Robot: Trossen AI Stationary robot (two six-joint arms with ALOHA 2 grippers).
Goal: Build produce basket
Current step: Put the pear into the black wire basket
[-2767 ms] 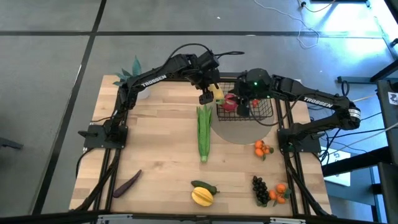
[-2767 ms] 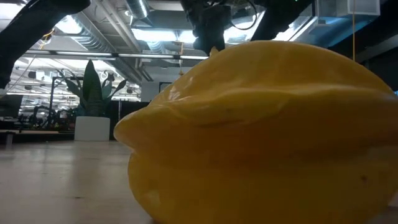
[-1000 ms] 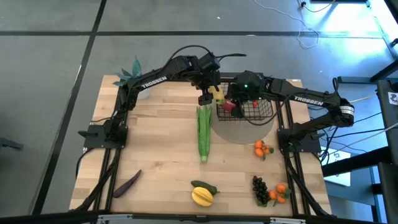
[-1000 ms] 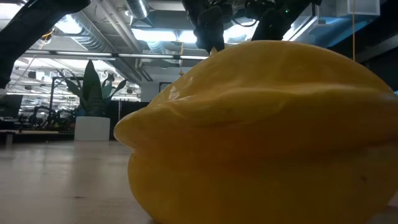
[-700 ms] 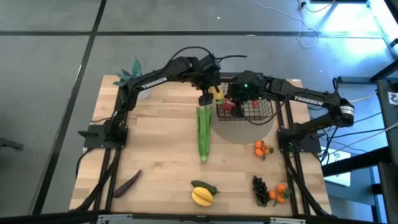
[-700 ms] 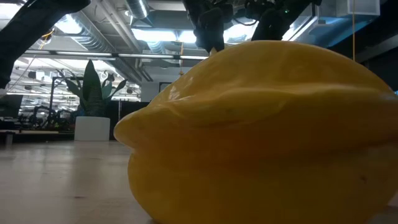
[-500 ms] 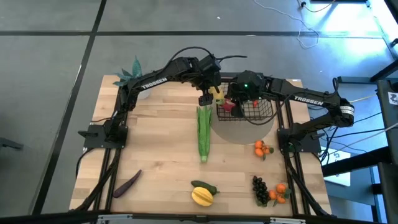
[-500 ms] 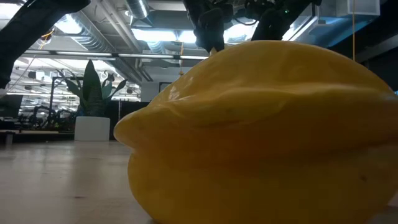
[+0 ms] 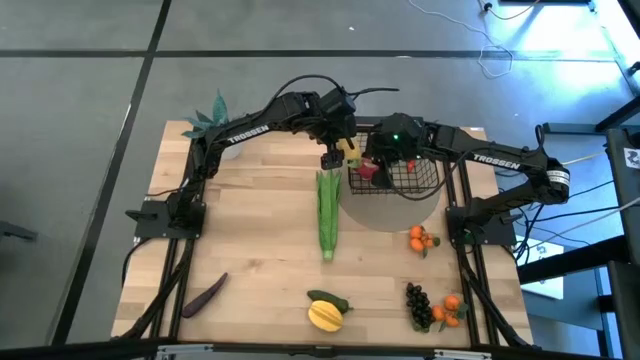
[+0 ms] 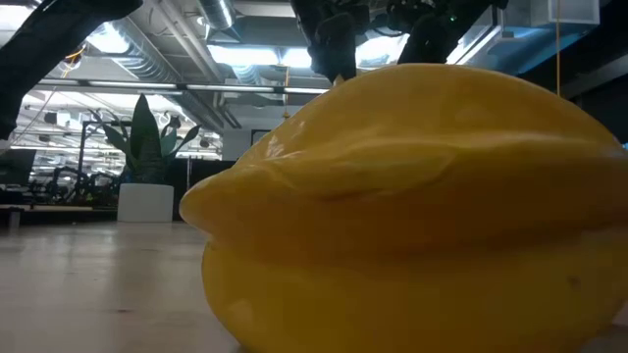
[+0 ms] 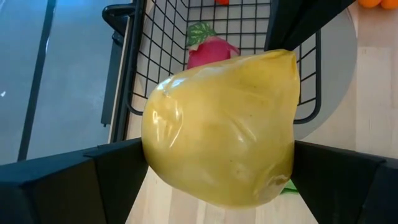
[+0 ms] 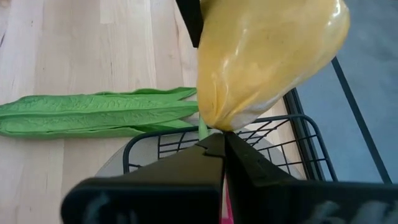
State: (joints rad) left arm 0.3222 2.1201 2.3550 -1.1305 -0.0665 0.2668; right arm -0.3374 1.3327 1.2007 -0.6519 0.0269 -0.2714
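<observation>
My left gripper (image 9: 340, 153) hangs at the table's far middle, shut on a yellow mango (image 11: 217, 124) just left of the black wire basket (image 9: 415, 178). A pink dragon fruit (image 11: 211, 51) lies inside the basket. My right gripper (image 12: 219, 142) is shut above the basket's left rim, right beside the mango. The long green corn (image 9: 328, 215) lies on the table below the left gripper, pointing toward the near edge. In the low view a yellow fruit (image 10: 412, 216) fills the picture and hides the basket. My left gripper pinches the mango's two opposite sides (image 11: 152, 155) between its two fingers (image 11: 99, 180). The fingers slant down from the table's left toward the basket. The mango is lifted clear, above the basket's left rim. My right gripper has its shut fingertips at the mango's tip, above the basket, slanting down from the table's right. The basket rests on a grey round mat (image 9: 385, 212).
Near the front edge lie a yellow fruit (image 9: 325, 316), a green pepper (image 9: 330, 300), grapes (image 9: 418, 305), oranges (image 9: 452, 308) and a purple eggplant (image 9: 205, 295). More oranges (image 9: 422, 238) sit by the mat. A potted plant (image 9: 215, 115) stands at the far left corner.
</observation>
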